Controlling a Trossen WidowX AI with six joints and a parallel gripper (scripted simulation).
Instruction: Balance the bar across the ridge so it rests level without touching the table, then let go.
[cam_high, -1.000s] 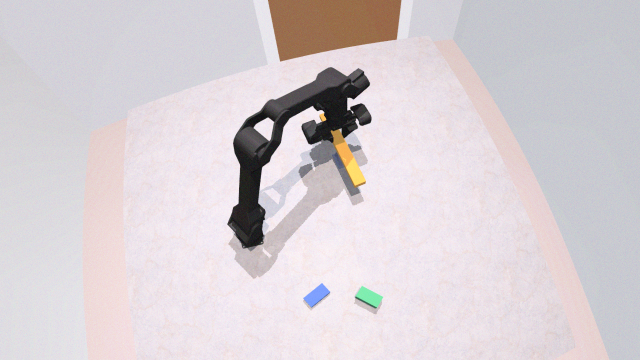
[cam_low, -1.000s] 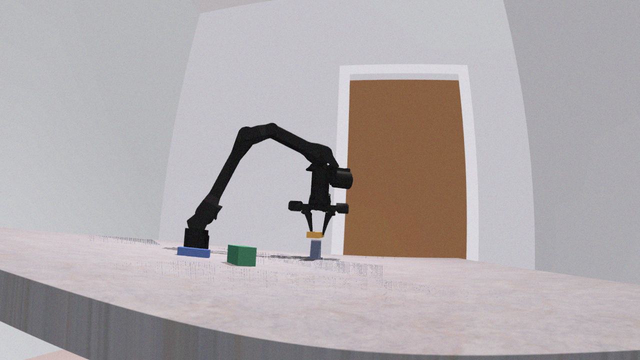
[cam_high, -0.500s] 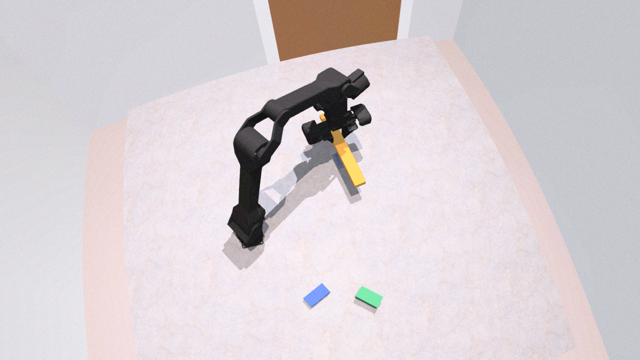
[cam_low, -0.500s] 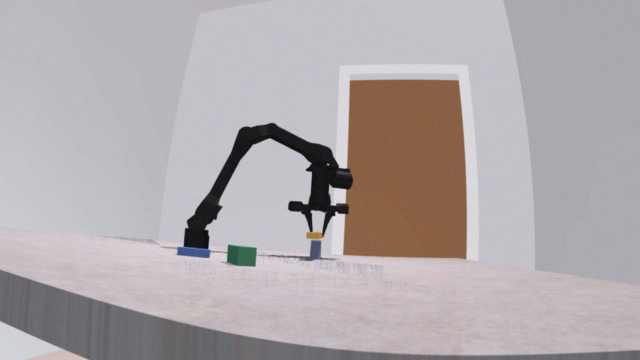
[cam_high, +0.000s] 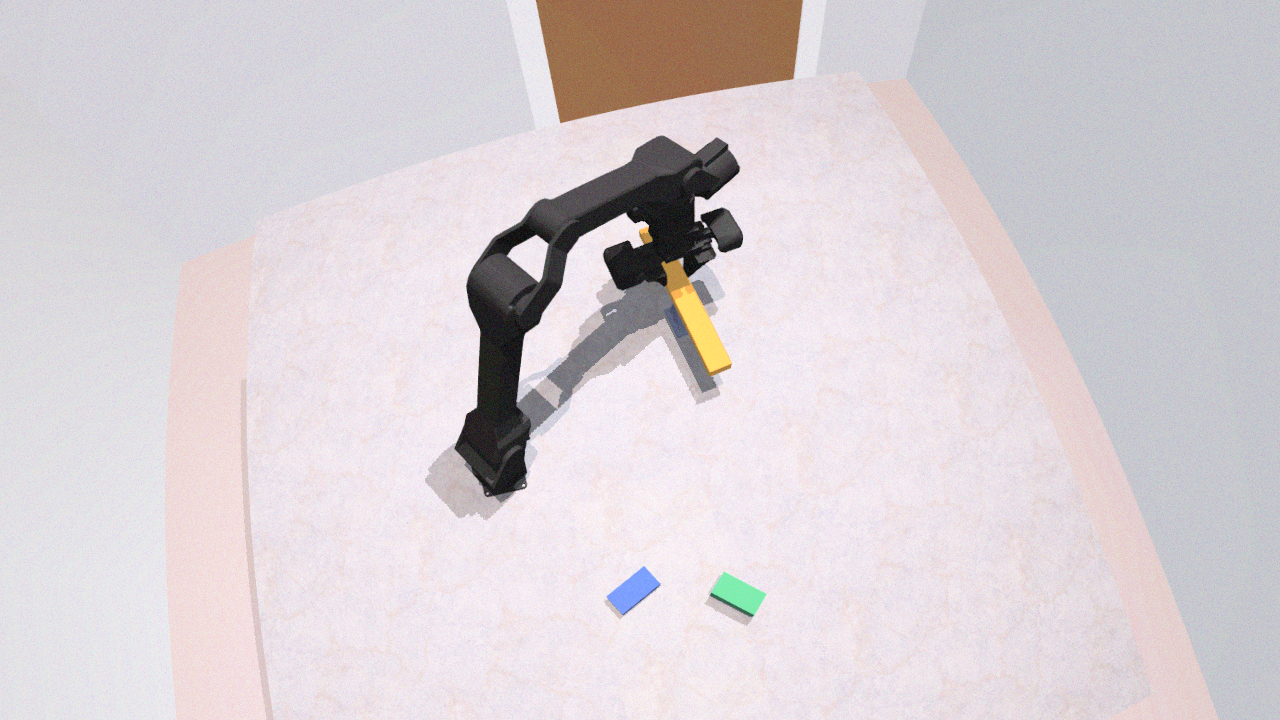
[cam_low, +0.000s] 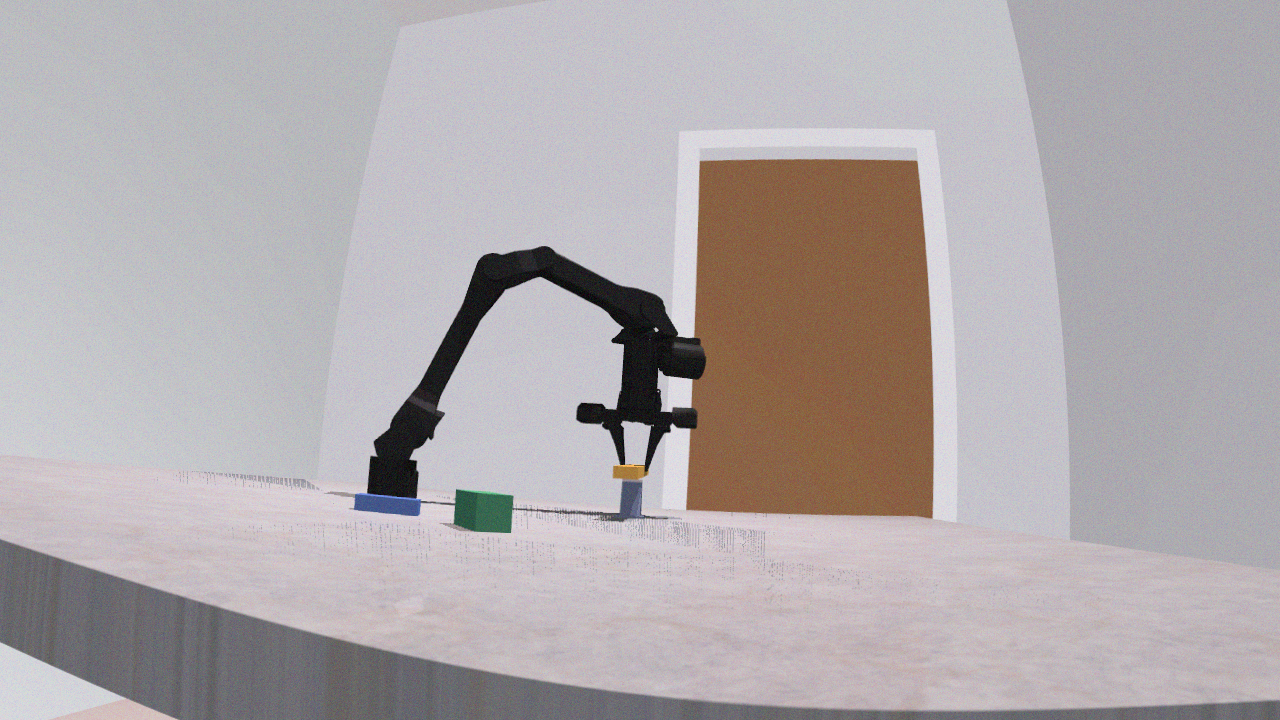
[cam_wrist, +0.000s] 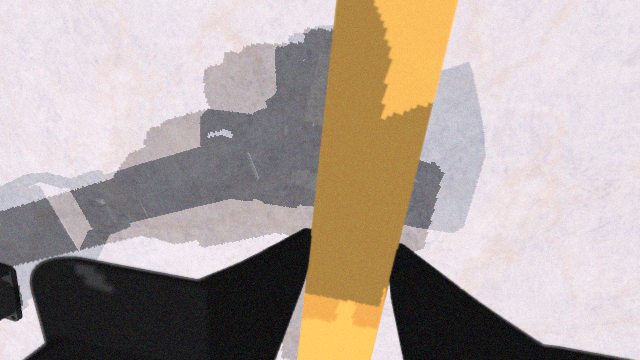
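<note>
Gripper (cam_low: 635, 466) clamped on the yellow bar (cam_high: 700, 332), fingers partly closed across its width; grip sits toward the bar's far end, not mid-length.

Progress: bar lifted and carried over the grey-blue ridge (cam_low: 631, 499). In the exterior view it sits just above or on the ridge top; contact cannot be told. Left to do: settle it, confirm level, release.

Bar: long, flat, plain yellow slat, free end pointing toward 5 o'clock in the top view, clear of the table (cam_high: 895, 447). Judgement: an off-centre hold may tip it on release.

Blue block (cam_high: 632, 589) and green block (cam_high: 738, 593) lie close together, at 6 o'clock.
</note>
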